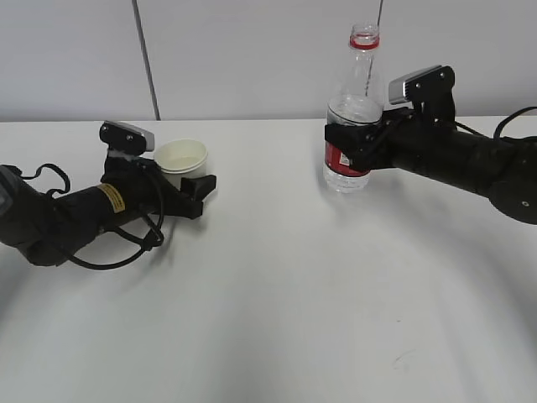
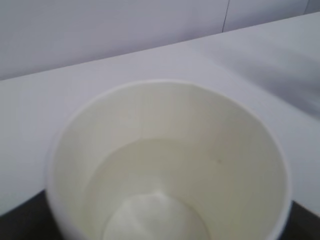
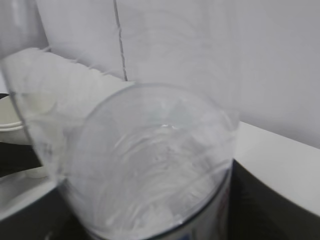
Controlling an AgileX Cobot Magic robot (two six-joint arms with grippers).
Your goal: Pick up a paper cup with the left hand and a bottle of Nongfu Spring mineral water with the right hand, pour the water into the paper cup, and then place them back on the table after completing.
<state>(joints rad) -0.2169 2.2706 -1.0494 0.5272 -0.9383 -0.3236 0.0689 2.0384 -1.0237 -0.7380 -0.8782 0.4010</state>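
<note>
My left pincer [image 1: 197, 189] brackets the water-filled paper cup [image 1: 182, 158], grip unclear, while my right pincer [image 1: 357, 143] clamps the uncapped bottle [image 1: 352, 117]; withdrawing crookedly could tip either.

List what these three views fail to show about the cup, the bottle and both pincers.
- Left pincer: jaws cut off by the bottom edge in the left wrist view; contact with the paper cup is unclear.
- Right pincer: fingers hidden behind the bottle in the right wrist view.
- Bottle label: too small in the exterior view, blurred up close.
- Cup base: hidden by the left pincer in the exterior view.
</note>
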